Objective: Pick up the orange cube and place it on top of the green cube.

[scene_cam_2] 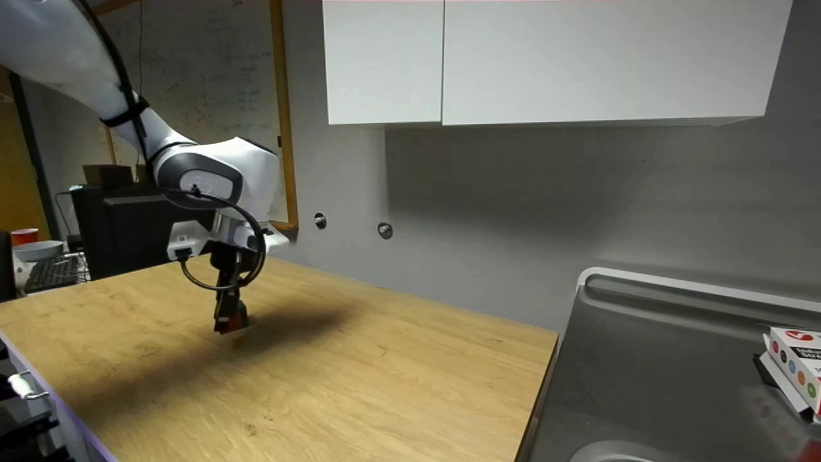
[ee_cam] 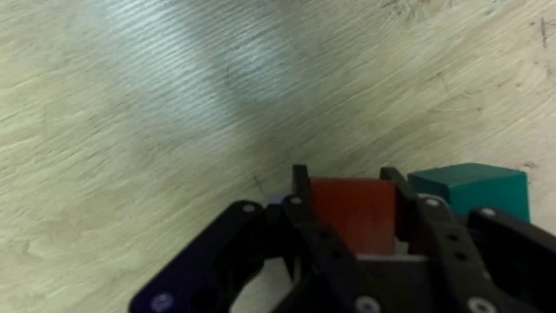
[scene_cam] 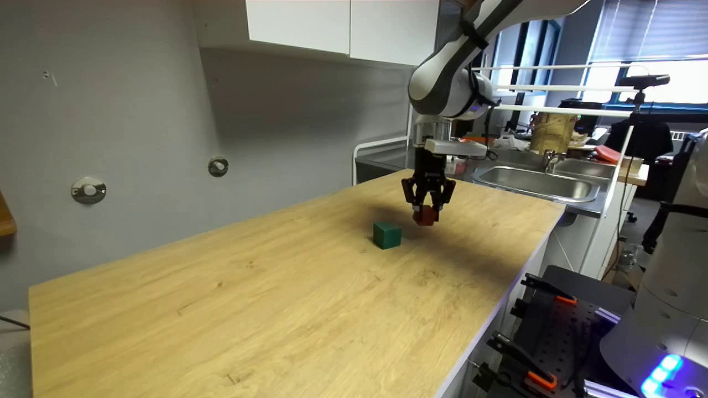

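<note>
In an exterior view, pale wood grain spreads from the gripper (scene_cam: 426,212) and the green cube (scene_cam: 387,236) across the tabletop (scene_cam: 210,309) to the lower left corner, which makes this the widest room. A broad run of wood also lies between the gripper and the edge beside a metal counter (scene_cam_2: 641,372). One long edge follows the grey wall (scene_cam: 127,132), where white cabinets (scene_cam: 298,22) hang overhead; the opposite long edge passes the robot's base (scene_cam: 658,298), with black clamps (scene_cam: 520,356) near it.

The orange cube (ee_cam: 354,213) sits between the gripper's fingers (ee_cam: 300,184), squeezed from two sides, so the hand is grasping it. It is a plain orange-red, dark in the shade of the fingers; the wrist view shows a flat, squarish face. Its underside is clear of the wood. The dark green cube rests on the tabletop just beside it, a strip of wood showing between the two in an exterior view. In the wrist view its corner peeks out behind a finger; contact there cannot be judged.

The arm (scene_cam_2: 70,58) reaches in from above and bends at the wrist, the gripper pointing straight down; a black cable (scene_cam_2: 258,247) loops beside it.
</note>
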Controlling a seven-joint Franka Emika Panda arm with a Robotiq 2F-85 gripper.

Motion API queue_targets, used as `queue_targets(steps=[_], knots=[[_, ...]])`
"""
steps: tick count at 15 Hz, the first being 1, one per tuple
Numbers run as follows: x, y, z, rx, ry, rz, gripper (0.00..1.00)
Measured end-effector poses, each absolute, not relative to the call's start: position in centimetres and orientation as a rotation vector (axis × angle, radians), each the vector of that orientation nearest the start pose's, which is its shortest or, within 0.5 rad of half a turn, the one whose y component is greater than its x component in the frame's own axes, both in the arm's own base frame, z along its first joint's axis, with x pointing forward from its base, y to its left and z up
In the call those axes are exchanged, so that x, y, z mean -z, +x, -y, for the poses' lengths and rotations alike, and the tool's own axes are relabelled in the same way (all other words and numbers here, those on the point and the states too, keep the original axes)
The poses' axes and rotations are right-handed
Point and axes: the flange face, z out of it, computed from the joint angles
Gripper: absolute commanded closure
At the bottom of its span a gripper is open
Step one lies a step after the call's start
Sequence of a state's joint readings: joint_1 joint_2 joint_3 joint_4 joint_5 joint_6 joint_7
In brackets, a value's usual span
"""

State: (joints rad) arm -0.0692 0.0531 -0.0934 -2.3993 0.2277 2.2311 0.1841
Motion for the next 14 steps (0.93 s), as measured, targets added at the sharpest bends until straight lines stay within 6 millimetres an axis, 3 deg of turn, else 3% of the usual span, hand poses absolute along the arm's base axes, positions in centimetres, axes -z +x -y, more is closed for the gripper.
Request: queue_targets(steps=[7, 14], knots=[[-31.8, 50.3, 2.2, -0.260, -2.971, -0.630, 0.81], [-31.8, 52.9, -1.7, -0.345, -3.009, -0.507, 0.81]])
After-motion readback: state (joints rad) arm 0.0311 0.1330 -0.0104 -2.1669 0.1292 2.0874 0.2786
